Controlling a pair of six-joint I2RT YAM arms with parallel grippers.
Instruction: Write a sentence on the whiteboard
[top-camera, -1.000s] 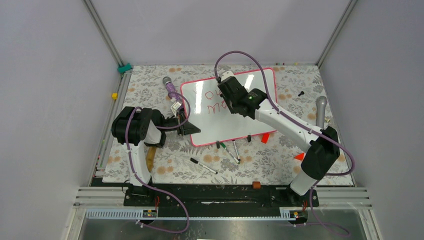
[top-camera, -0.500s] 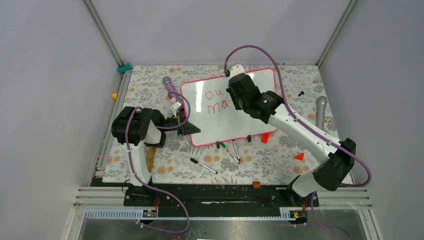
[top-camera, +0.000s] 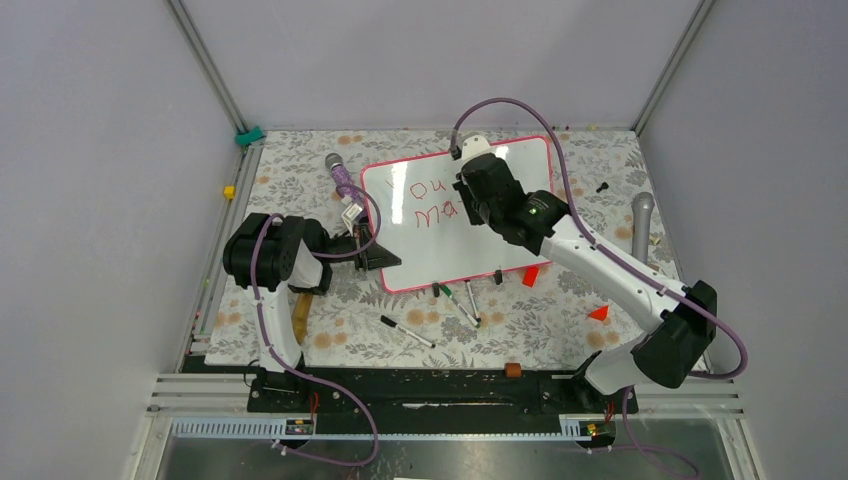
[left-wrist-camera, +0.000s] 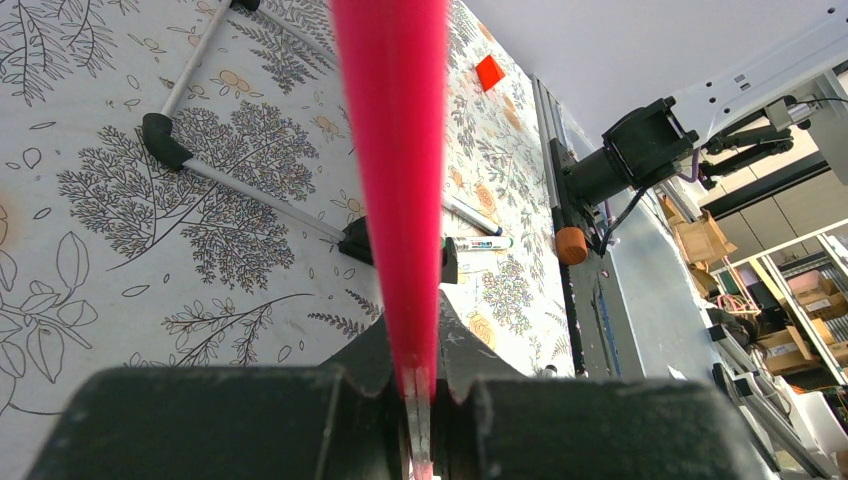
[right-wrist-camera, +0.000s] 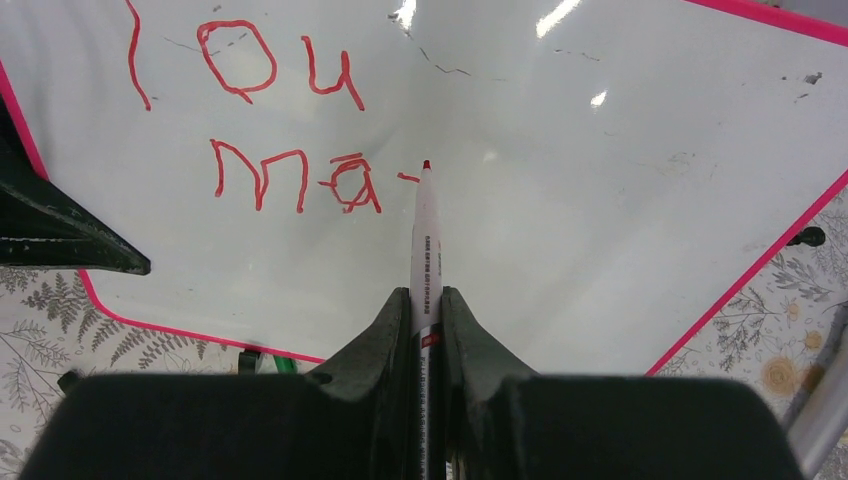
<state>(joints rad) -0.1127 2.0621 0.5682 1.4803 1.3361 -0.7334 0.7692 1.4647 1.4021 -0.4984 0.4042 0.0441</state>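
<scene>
Left gripper (left-wrist-camera: 415, 385) clamped on the whiteboard's (top-camera: 480, 245) pink left edge, centre-left in the top view. Board lies mid-frame on the floral mat (top-camera: 560, 320). Sentence (right-wrist-camera: 285, 150) reads "You", then "Ma" plus a short dash, in the board's upper left. Right gripper (right-wrist-camera: 427, 305) is squeezed on a red marker (right-wrist-camera: 426, 225), tip just right of the dash.

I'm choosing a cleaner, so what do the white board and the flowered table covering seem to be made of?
The large glossy white whiteboard with its thin pink-red frame looks like smooth coated melamine or steel: lamp glare reflects off it; the rim looks plastic. The grey-flowered table covering looks like matte printed cloth or vinyl; no glare, which one is unclear.
</scene>
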